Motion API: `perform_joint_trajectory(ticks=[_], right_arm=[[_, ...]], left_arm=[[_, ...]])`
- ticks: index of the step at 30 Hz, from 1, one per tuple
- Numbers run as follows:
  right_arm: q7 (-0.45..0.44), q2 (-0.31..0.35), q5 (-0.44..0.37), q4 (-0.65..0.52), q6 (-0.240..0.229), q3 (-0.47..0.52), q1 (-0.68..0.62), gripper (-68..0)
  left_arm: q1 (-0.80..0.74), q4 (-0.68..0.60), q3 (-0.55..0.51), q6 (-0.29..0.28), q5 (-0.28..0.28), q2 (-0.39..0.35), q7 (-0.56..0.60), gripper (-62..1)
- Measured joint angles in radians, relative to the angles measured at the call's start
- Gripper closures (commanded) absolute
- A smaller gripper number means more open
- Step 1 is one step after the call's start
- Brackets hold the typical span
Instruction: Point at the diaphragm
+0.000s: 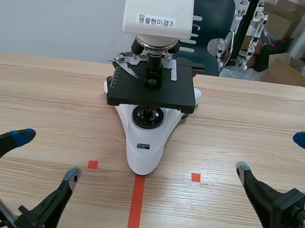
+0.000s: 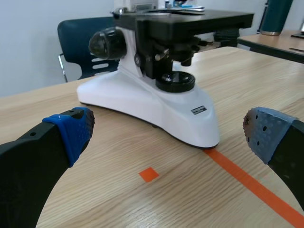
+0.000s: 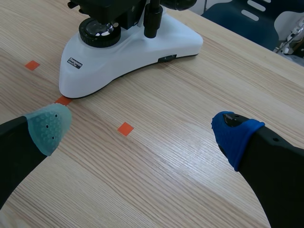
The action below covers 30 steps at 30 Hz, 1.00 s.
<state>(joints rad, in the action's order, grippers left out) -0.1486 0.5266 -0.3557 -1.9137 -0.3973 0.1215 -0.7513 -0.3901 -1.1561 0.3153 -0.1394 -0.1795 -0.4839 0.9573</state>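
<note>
Judged this as the very start, no pointing done yet. Spotted the left gripper (image 1: 47, 155) low at the near left, 2 thick black fingers spread far apart with nothing between them, soft dotted pads (image 2: 71, 130) on the tips, 1 blue and 1 greyer. Found the microscope (image 1: 144, 141) in the middle of the pale wood-grain table (image 1: 43, 95): glossy white moulded base tapering to a rounded nose, flat matte black stage (image 1: 153, 89) above, ribbed black focus knob (image 2: 107, 43) on the side. Placed the diaphragm (image 2: 178, 51) tucked right under the stage, just above the round glassy lamp lens (image 2: 175, 81) in the base, a small dark ring-shaped bit, pretty much hidden from the scene view. Saw the right gripper (image 1: 274, 154) at the near right, fingers likewise splayed and empty, well apart from the microscope. Figured the next move called for 1 arm sneaking in low from the side, fingertip aimed under the stage edge, without bumping the white base
</note>
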Motion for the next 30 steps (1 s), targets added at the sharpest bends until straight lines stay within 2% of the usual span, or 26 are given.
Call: perform_joint_trajectory(ticks=[2, 5, 7, 10, 12, 14, 17, 24, 26, 30], right_arm=[[0.000, 0.000, 0.000, 0.000, 0.000, 0.000, 0.000, -67.9], [0.000, 0.000, 0.000, 0.000, 0.000, 0.000, 0.000, -67.9], [0.000, 0.000, 0.000, 0.000, 0.000, 0.000, 0.000, -67.9], [0.000, 0.000, 0.000, 0.000, 0.000, 0.000, 0.000, -67.9], [0.000, 0.000, 0.000, 0.000, 0.000, 0.000, 0.000, -67.9], [0.000, 0.000, 0.000, 0.000, 0.000, 0.000, 0.000, -67.9], [0.000, 0.000, 0.000, 0.000, 0.000, 0.000, 0.000, -67.9], [0.000, 0.000, 0.000, 0.000, 0.000, 0.000, 0.000, -67.9], [0.000, 0.000, 0.000, 0.000, 0.000, 0.000, 0.000, -67.9], [0.000, 0.000, 0.000, 0.000, 0.000, 0.000, 0.000, -67.9]], left_arm=[[-0.067, -0.113, -0.004, 0.018, -0.030, -0.056, -0.084, -62.3], [-0.171, -0.272, -0.043, 0.056, -0.038, -0.103, -0.175, -62.3], [-0.240, -0.367, -0.077, 0.088, -0.034, -0.113, -0.183, -62.3], [-0.335, -0.493, -0.126, 0.102, -0.024, -0.115, -0.188, -62.3], [-0.388, -0.570, -0.156, 0.102, -0.002, -0.114, -0.238, -62.3], [-0.431, -0.640, -0.176, 0.102, -0.004, -0.114, -0.299, -62.3], [-0.485, -0.732, -0.196, 0.102, 0.033, -0.114, -0.341, -62.3], [-0.554, -0.900, -0.203, 0.102, 0.032, -0.112, -0.442, -62.3], [-0.552, -0.921, -0.203, 0.102, 0.014, -0.109, -0.487, -62.3], [-0.551, -0.956, -0.203, 0.103, -0.060, -0.106, -0.519, -62.3]])
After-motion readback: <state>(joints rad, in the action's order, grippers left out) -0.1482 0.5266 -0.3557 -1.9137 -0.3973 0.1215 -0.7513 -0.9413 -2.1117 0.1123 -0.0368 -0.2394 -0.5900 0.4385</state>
